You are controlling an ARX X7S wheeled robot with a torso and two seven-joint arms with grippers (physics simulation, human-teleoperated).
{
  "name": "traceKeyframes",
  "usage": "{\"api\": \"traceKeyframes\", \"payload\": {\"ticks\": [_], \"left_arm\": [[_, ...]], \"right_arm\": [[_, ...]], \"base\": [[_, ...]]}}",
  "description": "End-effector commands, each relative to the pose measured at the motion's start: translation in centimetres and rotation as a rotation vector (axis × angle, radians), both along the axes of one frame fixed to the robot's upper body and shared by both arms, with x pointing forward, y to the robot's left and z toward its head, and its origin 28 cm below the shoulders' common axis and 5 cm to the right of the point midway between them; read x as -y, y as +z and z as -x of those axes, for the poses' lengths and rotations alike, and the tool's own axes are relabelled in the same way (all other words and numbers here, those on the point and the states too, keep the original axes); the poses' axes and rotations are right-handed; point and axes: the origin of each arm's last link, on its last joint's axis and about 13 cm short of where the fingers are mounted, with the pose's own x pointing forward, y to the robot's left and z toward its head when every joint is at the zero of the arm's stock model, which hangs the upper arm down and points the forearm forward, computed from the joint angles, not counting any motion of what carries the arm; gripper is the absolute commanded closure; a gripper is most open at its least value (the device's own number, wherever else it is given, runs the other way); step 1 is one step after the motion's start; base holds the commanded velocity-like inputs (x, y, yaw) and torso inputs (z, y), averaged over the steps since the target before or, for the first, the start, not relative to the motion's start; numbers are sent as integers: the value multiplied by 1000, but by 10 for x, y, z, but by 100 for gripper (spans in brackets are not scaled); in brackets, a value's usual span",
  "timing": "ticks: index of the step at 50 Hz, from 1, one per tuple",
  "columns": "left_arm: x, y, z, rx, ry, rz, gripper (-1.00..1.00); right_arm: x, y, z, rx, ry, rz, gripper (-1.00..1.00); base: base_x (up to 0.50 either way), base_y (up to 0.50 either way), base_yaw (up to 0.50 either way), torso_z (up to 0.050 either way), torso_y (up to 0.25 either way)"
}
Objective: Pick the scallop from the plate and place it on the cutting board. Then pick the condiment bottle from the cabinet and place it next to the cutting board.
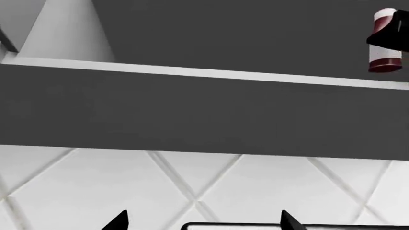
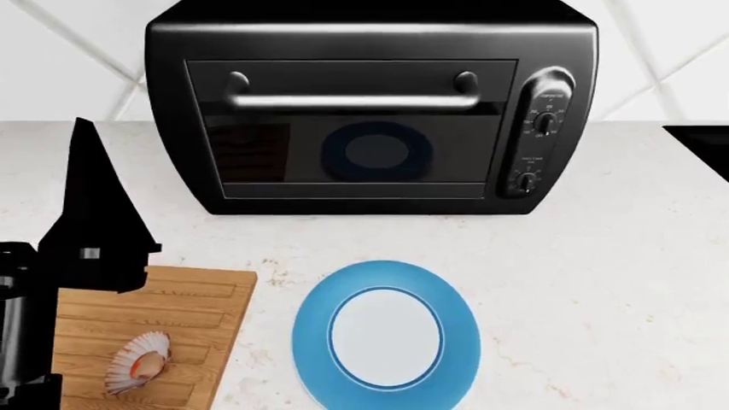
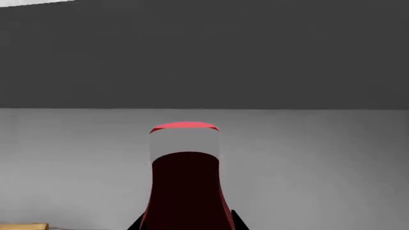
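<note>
The scallop (image 2: pixel 138 362) already sits on the cutting board (image 2: pixel 171 316) at the lower left of the head view, and the blue plate (image 2: pixel 313 342) just right of the board is bare, so the first half looks done. Now it's all about the condiment bottle (image 3: pixel 187 187): in the right wrist view it fills the lower middle of the frame, red cap up top, with the dark tips of the right pincer (image 3: pixel 187 221) showing on either side of its body at the bottom edge. It looks like the tips are pinching the bottle, though the actual contact is cut off by the frame, so that's a best guess. The left wrist view catches the same bottle at the upper right, up by the grey cabinet (image 1: pixel 204 110), with something dark around it. The left pincer (image 1: pixel 203 221) has its two tips spread wide with nothing between them. Handling-wise, the bottle is probably rigid, smooth and a bit slippery, and tall enough to tip, so holding the wide lower body rather than the narrow neck seems the safer bet, and it should go down upright on the table (image 2: pixel 592 256) beside the board.
</note>
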Motion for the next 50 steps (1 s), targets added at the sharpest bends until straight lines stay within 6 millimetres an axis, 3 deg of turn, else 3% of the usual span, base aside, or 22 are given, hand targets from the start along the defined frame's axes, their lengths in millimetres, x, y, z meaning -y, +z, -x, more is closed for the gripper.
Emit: {"api": "traceKeyframes", "payload": {"ticks": [1, 16, 19, 22, 50], "left_arm": [[2, -1, 1, -2, -6, -8, -100], [4, -2, 3, 6, -5, -21, -100], [4, -2, 4, 8, -6, -23, -100], [4, -1, 3, 9, -6, -26, -100], [3, -1, 2, 13, 4, -36, -100]], "right_arm": [[-5, 16, 35, 95, 83, 14, 100], [-10, -11, 65, 197, 219, 19, 100], [5, 8, 112, 188, 238, 22, 100], [4, 0, 123, 165, 265, 44, 100], [-14, -125, 93, -57, 409, 66, 100]], "base": [[0, 0, 0, 0, 0], [0, 0, 0, 0, 0], [0, 0, 0, 0, 0], [0, 0, 0, 0, 0], [0, 0, 0, 0, 0]]}}
